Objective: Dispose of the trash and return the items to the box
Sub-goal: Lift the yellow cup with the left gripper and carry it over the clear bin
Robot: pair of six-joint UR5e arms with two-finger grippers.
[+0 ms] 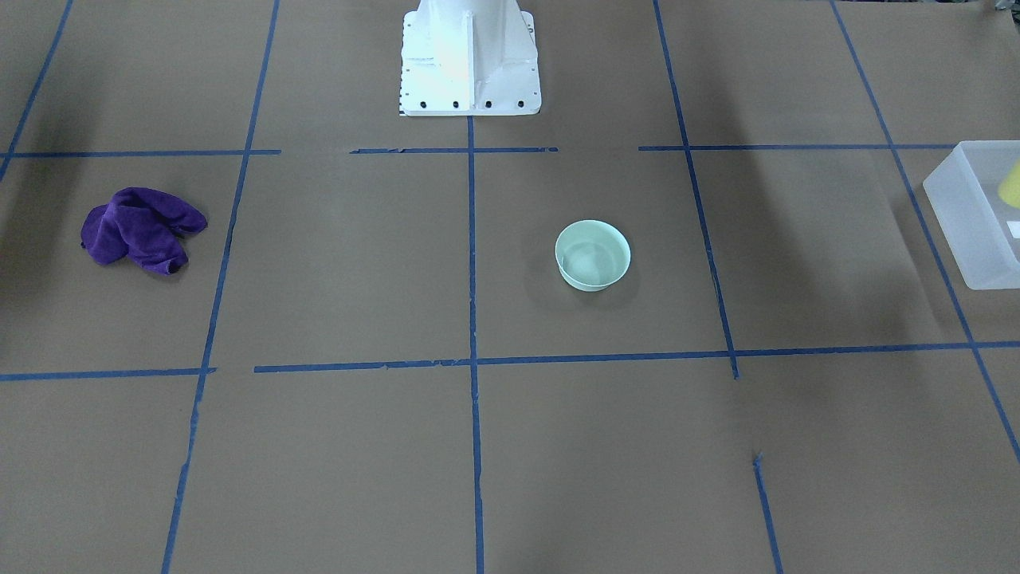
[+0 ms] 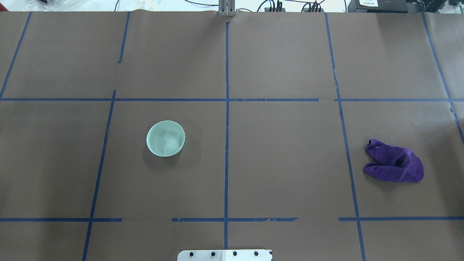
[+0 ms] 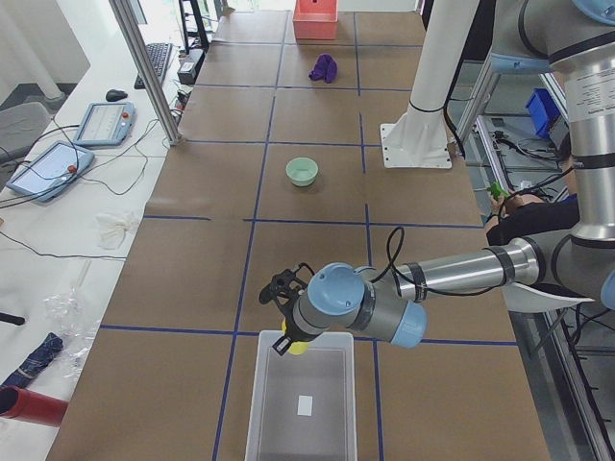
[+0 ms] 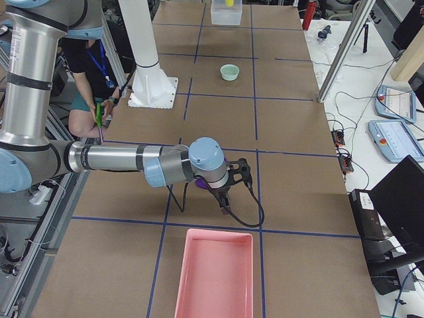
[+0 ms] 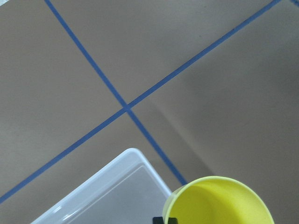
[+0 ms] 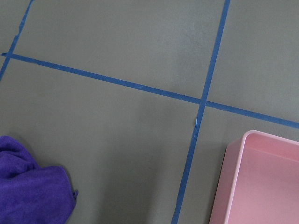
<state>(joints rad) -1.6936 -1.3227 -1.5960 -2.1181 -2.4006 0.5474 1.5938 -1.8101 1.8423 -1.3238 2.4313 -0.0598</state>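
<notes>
The yellow cup [image 5: 219,200] is held in my left gripper [image 3: 286,338], just over the near corner of the frosted box [image 3: 252,423]. A dark fingertip [image 5: 159,220] shows at the cup's rim in the left wrist view. The cup [image 1: 1010,185] and the box [image 1: 968,215] also show at the right edge of the front-facing view. The mint-green bowl [image 2: 165,138] stands upright and alone on the table, far from both grippers. My right gripper [image 4: 225,199] hangs well above the table beside a purple cloth [image 6: 28,186]; I cannot tell whether it is open or shut.
A pink tray [image 4: 215,275] lies near the right gripper, at the table's right end; its corner shows in the right wrist view [image 6: 261,182]. The purple cloth [image 2: 395,166] is crumpled on the brown paper. The white robot base [image 1: 468,56] stands at the table's middle edge.
</notes>
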